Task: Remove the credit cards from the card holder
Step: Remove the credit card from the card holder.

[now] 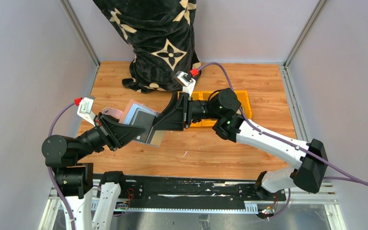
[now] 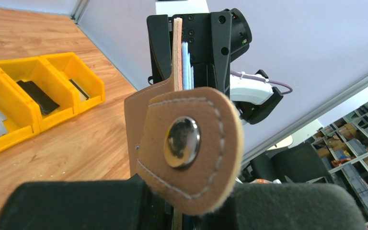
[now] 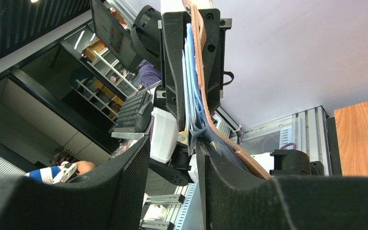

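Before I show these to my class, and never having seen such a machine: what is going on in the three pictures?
Two robot arms are bolted at the near edge of a wooden table. One picture looks down from above; the other two come from cameras on each wrist. The left hand is shut on a brown card holder, held up above the table with its snap flap facing the left wrist camera. Pale blue plastic sleeves with credit cards in them stick out of it edge-on. The right hand reaches in from the other side, its fingers astride those sleeves; whether they grip yet is unclear. A yellow bin sits on the table behind.
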You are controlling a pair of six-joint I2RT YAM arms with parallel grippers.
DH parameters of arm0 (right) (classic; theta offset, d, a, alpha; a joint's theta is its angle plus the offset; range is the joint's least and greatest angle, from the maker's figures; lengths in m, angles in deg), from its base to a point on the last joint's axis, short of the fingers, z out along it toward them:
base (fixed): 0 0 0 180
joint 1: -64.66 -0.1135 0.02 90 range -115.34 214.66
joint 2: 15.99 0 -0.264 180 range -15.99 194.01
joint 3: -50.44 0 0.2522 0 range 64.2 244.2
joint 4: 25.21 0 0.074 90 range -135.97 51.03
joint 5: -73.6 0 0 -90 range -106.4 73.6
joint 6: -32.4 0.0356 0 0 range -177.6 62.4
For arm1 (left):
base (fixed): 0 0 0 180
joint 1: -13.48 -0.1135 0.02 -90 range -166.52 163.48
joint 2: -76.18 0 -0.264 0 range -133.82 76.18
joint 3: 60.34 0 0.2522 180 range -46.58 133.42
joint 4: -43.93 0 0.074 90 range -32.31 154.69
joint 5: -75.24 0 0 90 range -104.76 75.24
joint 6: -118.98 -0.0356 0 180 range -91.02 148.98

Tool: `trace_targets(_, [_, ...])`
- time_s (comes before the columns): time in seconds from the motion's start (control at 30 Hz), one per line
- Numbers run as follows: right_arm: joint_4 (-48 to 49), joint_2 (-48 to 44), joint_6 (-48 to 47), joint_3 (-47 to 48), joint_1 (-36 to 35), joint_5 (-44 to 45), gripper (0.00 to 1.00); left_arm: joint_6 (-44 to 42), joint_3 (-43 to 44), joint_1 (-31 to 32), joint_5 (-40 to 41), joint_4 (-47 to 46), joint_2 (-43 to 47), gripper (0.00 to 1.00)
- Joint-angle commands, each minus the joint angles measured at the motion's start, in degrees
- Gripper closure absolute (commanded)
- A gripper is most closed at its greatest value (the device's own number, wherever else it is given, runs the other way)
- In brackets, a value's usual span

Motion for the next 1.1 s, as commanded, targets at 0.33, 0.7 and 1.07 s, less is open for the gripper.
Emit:
trace_targets(0.33, [8.4, 5.8, 5.1, 2.2, 1.1, 2.4, 0.79, 2.2, 0.3, 0.3, -3.0, -2.4, 2.3, 0.9])
trace_targets(0.7, [17.8, 5.4, 8.3, -2.3, 1.1, 1.3, 1.0, 4.0, -0.6, 0.3, -2.6, -4.4, 2.0, 0.77])
trace_targets(1.07, [21.7, 2.0, 7.1, -10.3, 1.2, 3.4, 1.0, 7.3, 1.0, 0.3, -1.2, -5.8, 0.8, 0.88])
